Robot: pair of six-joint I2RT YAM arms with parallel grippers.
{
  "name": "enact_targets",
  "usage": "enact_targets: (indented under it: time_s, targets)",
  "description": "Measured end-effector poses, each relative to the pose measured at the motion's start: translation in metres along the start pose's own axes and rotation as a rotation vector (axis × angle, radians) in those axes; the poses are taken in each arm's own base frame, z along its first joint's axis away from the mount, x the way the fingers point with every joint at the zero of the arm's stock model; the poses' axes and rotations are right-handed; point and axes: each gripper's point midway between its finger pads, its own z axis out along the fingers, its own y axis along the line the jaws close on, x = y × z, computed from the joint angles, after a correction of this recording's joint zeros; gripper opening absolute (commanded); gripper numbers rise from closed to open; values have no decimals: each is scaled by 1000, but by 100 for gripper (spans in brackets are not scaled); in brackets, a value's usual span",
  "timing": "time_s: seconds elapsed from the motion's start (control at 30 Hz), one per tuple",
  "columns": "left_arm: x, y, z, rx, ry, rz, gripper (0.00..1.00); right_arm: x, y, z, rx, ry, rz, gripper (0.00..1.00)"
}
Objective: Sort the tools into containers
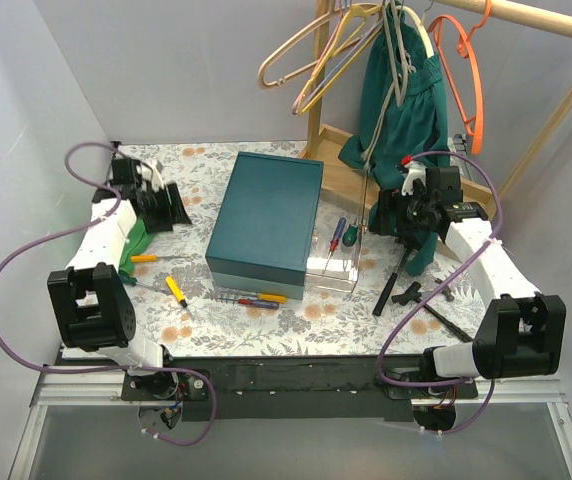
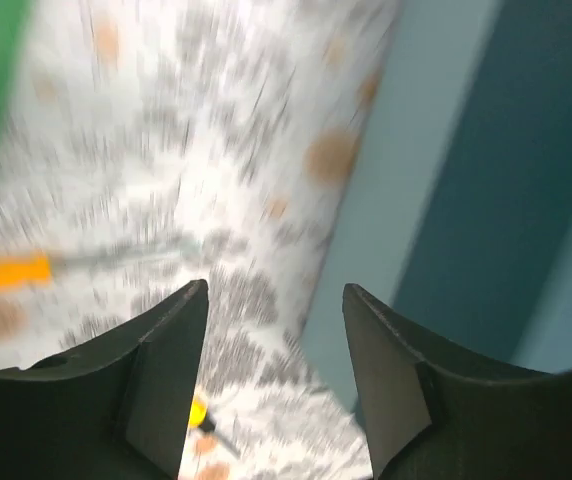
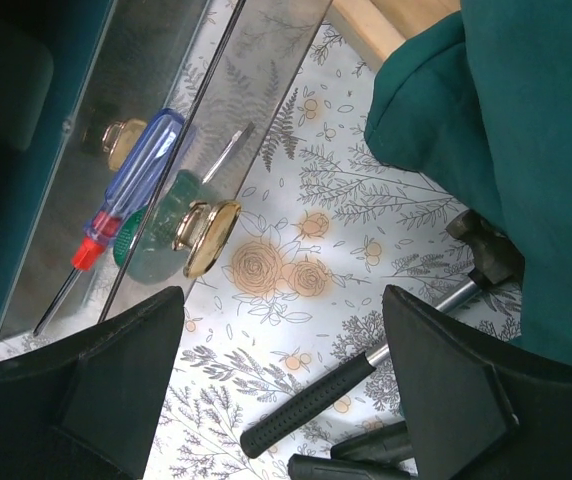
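The dark teal box (image 1: pixel 266 215) stands mid-table with a clear drawer tray (image 1: pixel 332 266) pulled out on its right. In the tray lie a blue-handled screwdriver (image 3: pixel 131 180) and a green-handled one (image 3: pixel 148 247). My right gripper (image 1: pixel 408 222) (image 3: pixel 281 292) hovers open just right of the tray, above the hammer's black grip (image 3: pixel 316 400). An orange screwdriver (image 1: pixel 144 258), a yellow one (image 1: pixel 176 290) and a red one (image 1: pixel 259 301) lie loose left of and in front of the box. My left gripper (image 1: pixel 169 210) (image 2: pixel 276 290) is open and empty, left of the box; its view is blurred.
Black long-handled tools (image 1: pixel 436 300) lie beside the hammer (image 1: pixel 398 280). A teal garment (image 1: pixel 406 90) and coloured hangers (image 1: pixel 336 40) hang from a wooden rack at the back right. A green item (image 1: pixel 138 238) lies under the left arm. A gold knob (image 3: pixel 206 236) fronts the tray.
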Motion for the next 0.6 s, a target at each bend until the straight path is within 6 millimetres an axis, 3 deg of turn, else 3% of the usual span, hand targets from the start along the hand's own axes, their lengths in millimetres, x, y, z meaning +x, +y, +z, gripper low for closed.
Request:
enact_targets:
  time_s: [0.13,0.23,0.4,0.6]
  targets:
    - [107,30,12,-87,275,-42,59,-1,-2,6,-4,16,6,88]
    - [150,43,10,-140,393,-57,59,-2,-2,9,-7,20,8,88]
    - [151,58,9,-212,394,-20,46,-4,-1,8,-12,17,6,88]
    - [149,69,6,-267,403,16,44,-5,0,7,-15,13,5,88]
